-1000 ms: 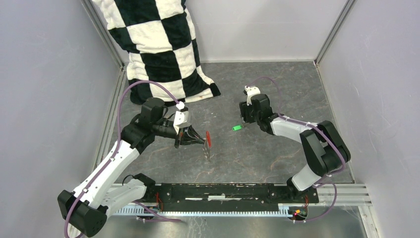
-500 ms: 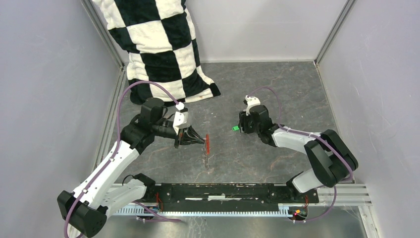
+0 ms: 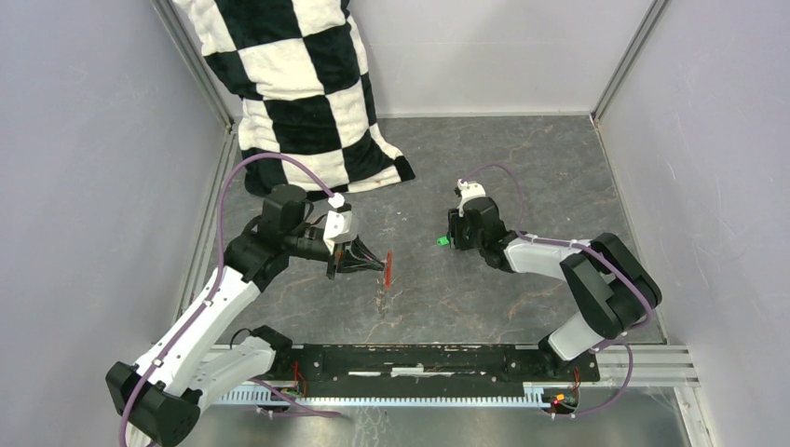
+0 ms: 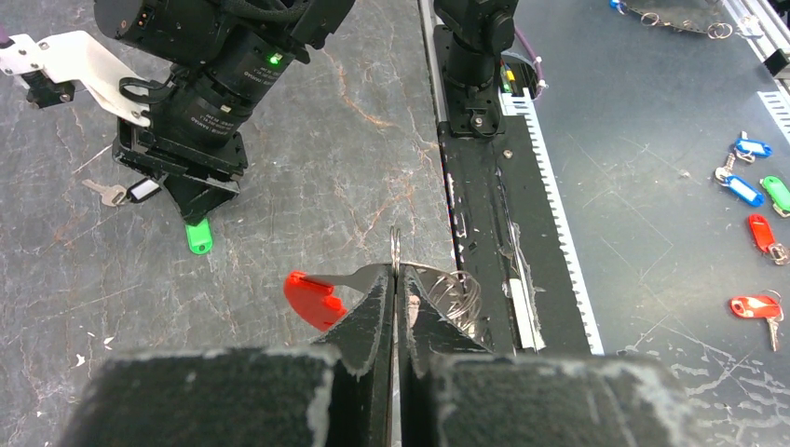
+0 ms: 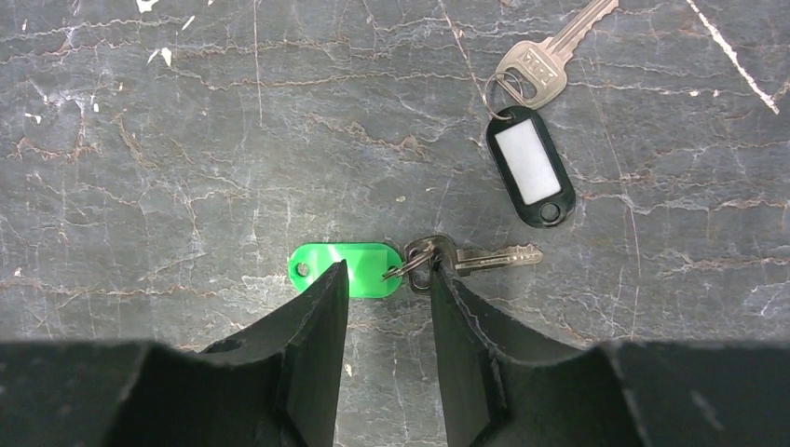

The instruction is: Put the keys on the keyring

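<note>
My left gripper [image 3: 374,262] is shut on the keyring's thin ring [image 4: 395,253] and holds it above the floor. The red plastic piece [image 4: 312,300] sticks out left of the fingers, and the grey-brown strip [image 3: 382,296] dangles below. My right gripper [image 5: 387,270] is open and low over the green-tagged key [image 5: 345,265]. Its fingers straddle the tag's right end and the key's small ring, and the key blade [image 5: 494,256] points right. The black-tagged key with a white label [image 5: 527,166] lies flat just beyond. The green tag also shows in the top view [image 3: 442,241].
A black-and-white checkered cloth [image 3: 298,84] hangs at the back left. A black rail [image 3: 419,358] runs along the near edge. Several spare coloured tagged keys [image 4: 755,186] lie beyond the rail. Grey walls close in both sides.
My right gripper has moved left and nearer, down over the green-tagged key. My left gripper stayed almost in place, and the red piece turned more edge-on.
</note>
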### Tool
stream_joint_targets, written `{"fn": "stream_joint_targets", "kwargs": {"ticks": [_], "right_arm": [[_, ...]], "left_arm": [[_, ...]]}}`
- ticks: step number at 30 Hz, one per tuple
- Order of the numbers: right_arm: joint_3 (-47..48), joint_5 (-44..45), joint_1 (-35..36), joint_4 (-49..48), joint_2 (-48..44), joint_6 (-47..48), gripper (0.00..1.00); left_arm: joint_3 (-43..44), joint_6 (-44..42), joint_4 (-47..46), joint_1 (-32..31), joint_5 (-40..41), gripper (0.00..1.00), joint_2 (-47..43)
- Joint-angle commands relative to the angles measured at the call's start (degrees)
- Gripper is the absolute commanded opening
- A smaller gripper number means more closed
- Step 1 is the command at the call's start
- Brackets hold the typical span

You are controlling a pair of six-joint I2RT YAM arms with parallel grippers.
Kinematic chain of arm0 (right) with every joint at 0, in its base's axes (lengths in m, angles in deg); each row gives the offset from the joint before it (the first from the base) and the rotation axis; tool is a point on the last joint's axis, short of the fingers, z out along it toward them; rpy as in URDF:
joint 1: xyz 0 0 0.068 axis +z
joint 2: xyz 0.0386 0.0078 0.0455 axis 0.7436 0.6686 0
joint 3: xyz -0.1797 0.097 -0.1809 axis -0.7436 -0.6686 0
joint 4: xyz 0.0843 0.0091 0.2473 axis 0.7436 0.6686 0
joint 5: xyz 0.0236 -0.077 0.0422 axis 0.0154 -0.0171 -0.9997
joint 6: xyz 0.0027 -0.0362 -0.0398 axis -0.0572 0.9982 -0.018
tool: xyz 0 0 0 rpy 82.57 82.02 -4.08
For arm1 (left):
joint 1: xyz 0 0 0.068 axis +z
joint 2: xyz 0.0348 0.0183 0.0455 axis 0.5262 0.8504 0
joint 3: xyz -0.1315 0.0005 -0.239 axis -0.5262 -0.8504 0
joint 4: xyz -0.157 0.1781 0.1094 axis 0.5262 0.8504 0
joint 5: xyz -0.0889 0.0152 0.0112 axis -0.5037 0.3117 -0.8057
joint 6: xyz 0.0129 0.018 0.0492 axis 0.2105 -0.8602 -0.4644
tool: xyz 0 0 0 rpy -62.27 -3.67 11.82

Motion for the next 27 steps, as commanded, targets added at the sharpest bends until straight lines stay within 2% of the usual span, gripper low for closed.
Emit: {"fn": "stream_joint_targets", "kwargs": {"ticks": [1,17,27], "right_arm": [[2.1,1.7,0.3,-2.7,0.6,-0.7,0.43],[4.6,3.8,0.2,-2.9,4.7,-0.9,0.38],[3.9,5.4,0.2,-3.9,4.0,-0.9,0.23]], "left_arm": [[0.8,-1.9,-0.9,-0.1,-1.2,0.02,-1.1],[1.0,-1.5,-0.9,-0.1,-1.5,0.02,-1.5],[0.9,-1.5,-1.0,-0.1,-1.8,0.02,-1.6]]}}
